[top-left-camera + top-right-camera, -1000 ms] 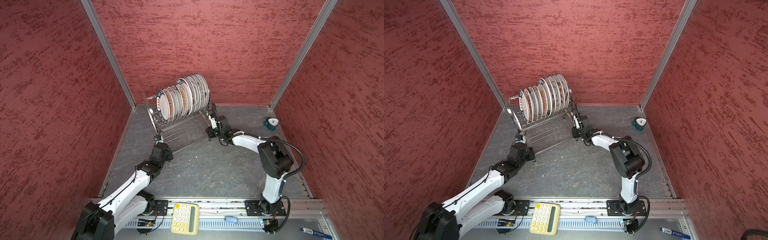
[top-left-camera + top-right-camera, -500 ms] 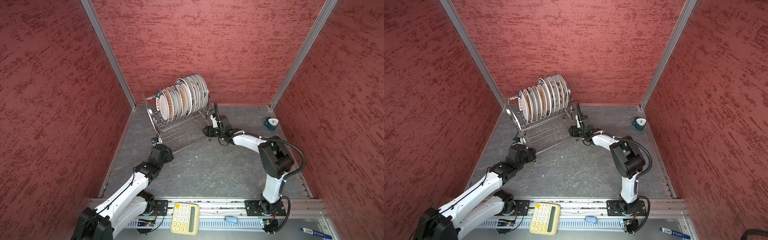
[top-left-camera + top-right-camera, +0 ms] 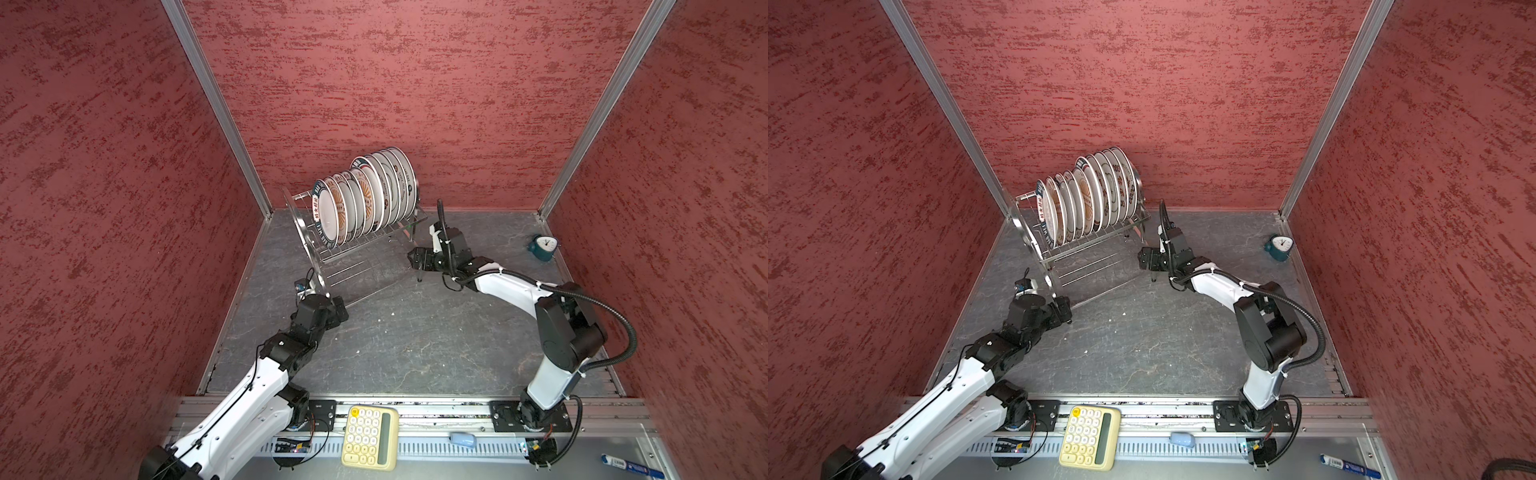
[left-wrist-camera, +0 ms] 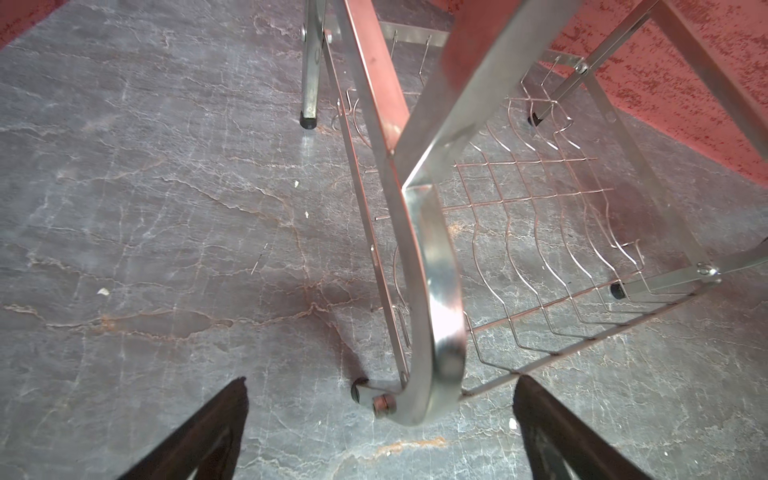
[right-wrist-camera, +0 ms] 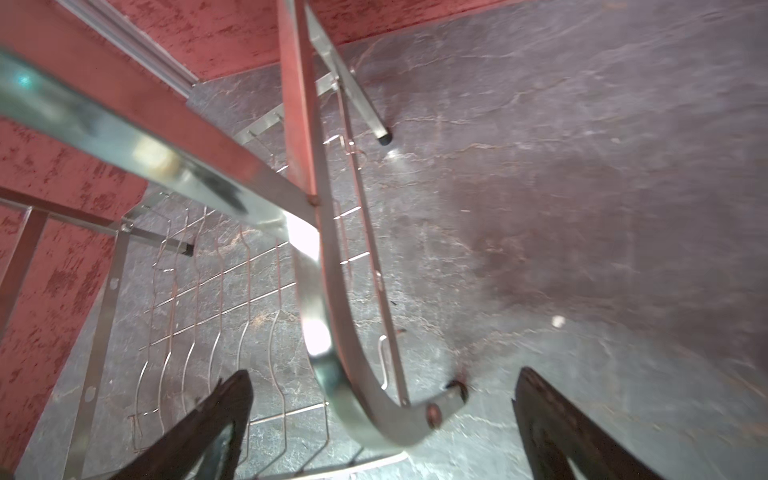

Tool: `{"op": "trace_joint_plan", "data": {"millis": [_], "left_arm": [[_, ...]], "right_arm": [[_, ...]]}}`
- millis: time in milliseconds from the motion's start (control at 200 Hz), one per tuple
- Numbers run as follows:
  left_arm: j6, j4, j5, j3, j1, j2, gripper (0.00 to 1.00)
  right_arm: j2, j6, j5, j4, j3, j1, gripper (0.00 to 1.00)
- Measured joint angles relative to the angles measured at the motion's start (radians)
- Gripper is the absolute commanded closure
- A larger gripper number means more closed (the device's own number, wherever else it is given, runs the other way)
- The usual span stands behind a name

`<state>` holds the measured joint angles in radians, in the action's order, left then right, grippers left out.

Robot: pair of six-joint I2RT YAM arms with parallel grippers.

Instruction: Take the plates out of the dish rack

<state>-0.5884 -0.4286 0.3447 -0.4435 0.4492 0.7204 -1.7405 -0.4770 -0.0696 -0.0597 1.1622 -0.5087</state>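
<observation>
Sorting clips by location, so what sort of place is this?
Probably a lab robot cell: red textured panels wall in a grey tabletop, and two robot arms are bolted to a metal rail.

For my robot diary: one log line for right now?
plates: in dish rack | left end effector: open, straddling dish rack's foot | right end effector: open, straddling dish rack's foot

Both top views, high in front, look down over the grey marbled desk [image 3: 415,345]; wrist cameras face down, close to the shiny steel dish rack [image 4: 432,291].
</observation>
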Motion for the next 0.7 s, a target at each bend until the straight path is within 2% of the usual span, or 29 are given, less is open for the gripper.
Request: {"op": "trace_joint_plan", "data": {"millis": [165,501,701], "left_arm": [[-0.035,-0.074,0.011,-0.006,0.021,-0.030,0.01],[-0.150,-0.249,0.005,-0.095,0.097,-0.123,0.00],[-0.219,-0.325,0.016,-0.095,0.170,-0.239,0.01]], "right_arm": [[0.101,-0.023,0.074,-0.064,-0.050,0.000,0.01],[0.365,0.006,0.139,-0.253,-0.078,0.000,0.01],[0.534,0.023,0.124,-0.369,-0.066,-0.007,0.01]]}}
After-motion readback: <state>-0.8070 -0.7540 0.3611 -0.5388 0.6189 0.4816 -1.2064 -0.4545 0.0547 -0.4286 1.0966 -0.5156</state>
